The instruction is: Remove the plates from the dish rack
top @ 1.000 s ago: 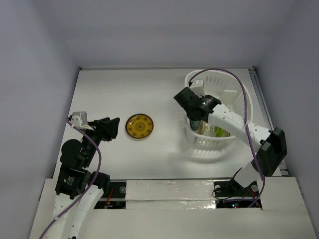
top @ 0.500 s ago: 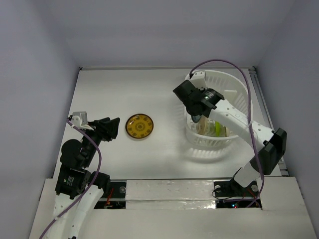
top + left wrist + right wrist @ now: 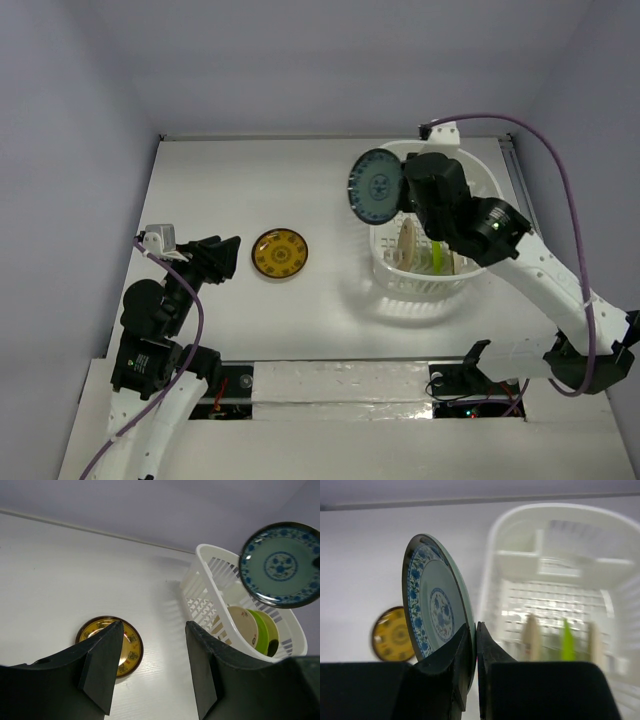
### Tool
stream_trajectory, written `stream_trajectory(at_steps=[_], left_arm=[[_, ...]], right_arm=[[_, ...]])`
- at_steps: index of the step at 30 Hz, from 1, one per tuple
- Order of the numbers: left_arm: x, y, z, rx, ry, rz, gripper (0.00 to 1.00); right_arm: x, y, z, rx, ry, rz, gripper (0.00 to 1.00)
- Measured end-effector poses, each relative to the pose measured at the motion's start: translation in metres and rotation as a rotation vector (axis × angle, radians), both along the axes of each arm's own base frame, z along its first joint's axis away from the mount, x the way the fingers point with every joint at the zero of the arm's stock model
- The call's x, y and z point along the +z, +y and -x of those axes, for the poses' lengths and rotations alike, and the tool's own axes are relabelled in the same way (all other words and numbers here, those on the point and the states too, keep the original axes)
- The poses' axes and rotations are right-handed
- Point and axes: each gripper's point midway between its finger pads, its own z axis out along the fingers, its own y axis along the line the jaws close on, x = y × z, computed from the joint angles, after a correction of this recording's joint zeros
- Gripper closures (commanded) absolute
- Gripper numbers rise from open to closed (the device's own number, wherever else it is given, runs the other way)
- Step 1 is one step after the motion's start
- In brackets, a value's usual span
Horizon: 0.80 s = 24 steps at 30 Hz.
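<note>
My right gripper point(image 3: 400, 196) point(image 3: 476, 626) is shut on the rim of the teal-blue patterned plate point(image 3: 377, 188) point(image 3: 280, 564) point(image 3: 434, 607). It holds the plate on edge in the air above the left rim of the white dish rack point(image 3: 428, 291) point(image 3: 209, 574) point(image 3: 545, 514). Inside the rack a cream plate point(image 3: 407, 243) point(image 3: 243, 625) point(image 3: 533, 636) and a lime green plate point(image 3: 438, 256) point(image 3: 263, 630) point(image 3: 566, 641) stand on edge. The amber-yellow plate point(image 3: 279, 254) point(image 3: 129, 647) point(image 3: 393, 635) lies flat on the table. My left gripper point(image 3: 228, 258) point(image 3: 153, 625) stands open and empty just left of it.
The white table point(image 3: 250, 180) is walled at the back and on both sides. The dish rack fills the right part of it, close to the right edge. Purple cables loop above both arms.
The right gripper has lifted the teal-blue plate up out of the rack, and it now hangs above the rack's left rim. The left arm has not moved.
</note>
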Motion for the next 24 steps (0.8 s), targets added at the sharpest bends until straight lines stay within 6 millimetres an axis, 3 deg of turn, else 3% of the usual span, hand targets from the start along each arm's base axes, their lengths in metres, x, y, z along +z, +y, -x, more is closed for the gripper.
stream_trajectory(at_steps=[4, 7, 10, 13, 15, 24], left_arm=[[0.000, 0.000, 0.000, 0.000, 0.001, 0.000, 0.51], [0.000, 0.000, 0.000, 0.000, 0.002, 0.000, 0.51], [0.000, 0.000, 0.000, 0.000, 0.002, 0.000, 0.51], [0.000, 0.000, 0.000, 0.000, 0.002, 0.000, 0.51], [0.000, 0.000, 0.000, 0.000, 0.002, -0.001, 0.51], [0.000, 0.000, 0.000, 0.000, 0.002, -0.001, 0.51]], right_arm=[[-0.026, 0.078, -0.017, 0.190, 0.026, -0.127, 1.00], [-0.072, 0.140, -0.037, 0.299, 0.103, -0.161, 1.00], [-0.132, 0.180, -0.047, 0.357, 0.210, -0.145, 1.00], [-0.177, 0.201, -0.049, 0.382, 0.293, -0.136, 1.00], [-0.194, 0.210, -0.050, 0.387, 0.326, -0.145, 1.00], [-0.234, 0.237, -0.056, 0.384, 0.365, -0.260, 0.97]])
